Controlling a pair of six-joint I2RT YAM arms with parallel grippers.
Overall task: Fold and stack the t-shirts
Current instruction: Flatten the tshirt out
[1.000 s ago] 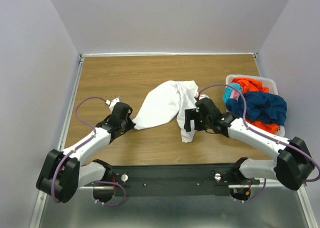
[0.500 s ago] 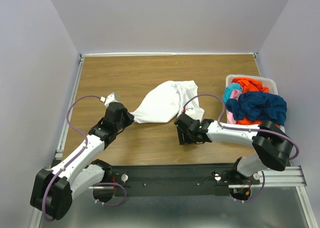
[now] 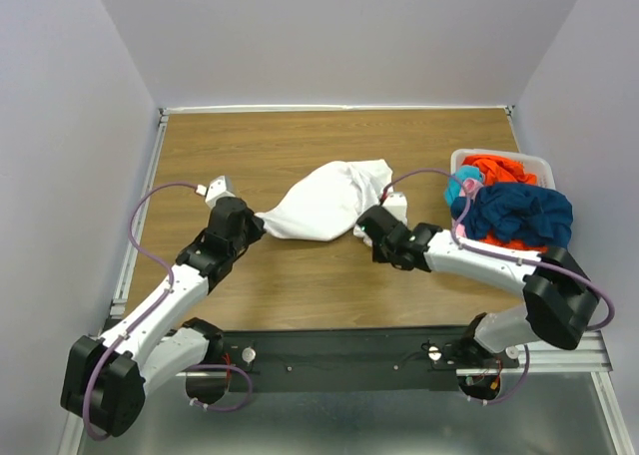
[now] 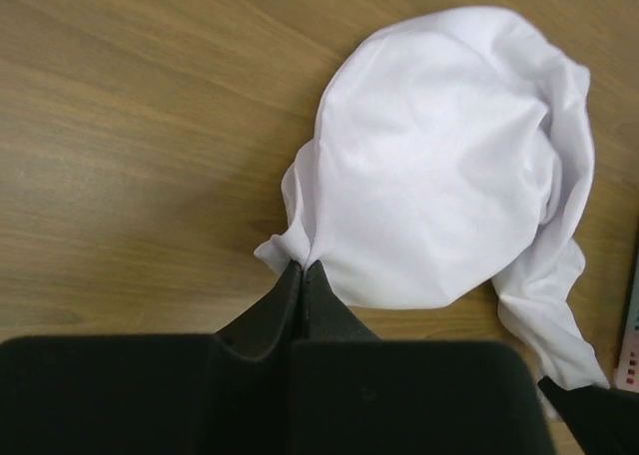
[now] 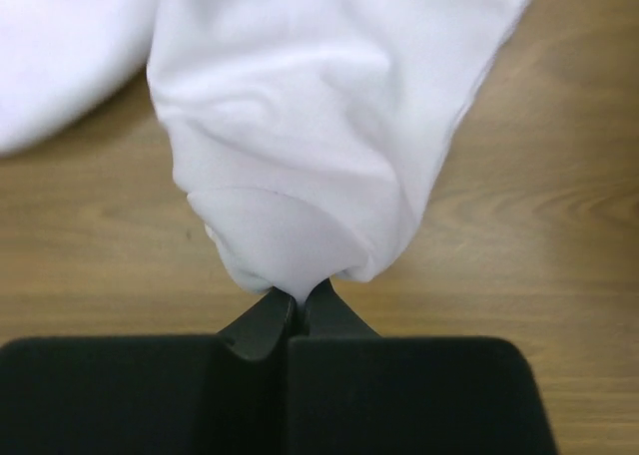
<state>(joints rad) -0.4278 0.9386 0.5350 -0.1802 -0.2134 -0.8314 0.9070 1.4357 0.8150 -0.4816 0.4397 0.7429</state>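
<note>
The t-shirt is plain white with no print, and its folds are shaded soft grey. The desk is mid-brown wood with a fine streaked grain. The left pincer and the right pincer are matte black. The arms are white with black joints, and their cables are purple. The bin is white. The clothes in it are an orange shirt, a dark blue shirt and a turquoise cloth. The walls are pale lilac-grey.
</note>
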